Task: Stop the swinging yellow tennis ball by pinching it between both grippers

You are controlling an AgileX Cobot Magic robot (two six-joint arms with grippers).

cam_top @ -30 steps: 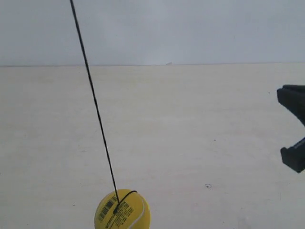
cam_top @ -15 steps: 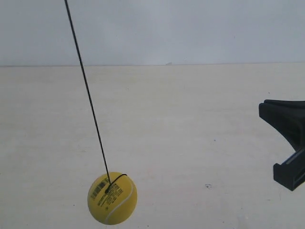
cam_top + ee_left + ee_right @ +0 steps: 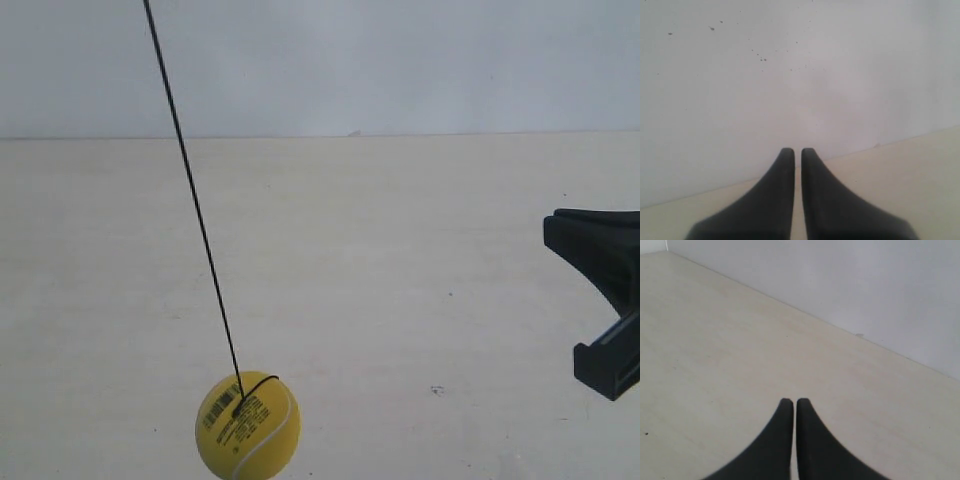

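The yellow tennis ball [image 3: 247, 426] hangs on a thin black string [image 3: 195, 215] just above the pale table, low and left of centre in the exterior view; its barcode label and white seam face the camera. A black gripper [image 3: 565, 235] reaches in from the exterior view's right edge, well apart from the ball; it is my right one. In the left wrist view, my left gripper [image 3: 797, 151] is shut on nothing and faces the wall. My right gripper [image 3: 793, 402] is also shut and empty, above bare table. Neither wrist view shows the ball.
A pale wooden table [image 3: 400, 300] runs back to a plain white wall [image 3: 400, 60]. The string slants up and out of the exterior view's top left. The arm at the exterior view's left is out of view.
The ball swung left and up, then back right and down a little. The gripper at the exterior view's right moved further in a second ago and has since held still.
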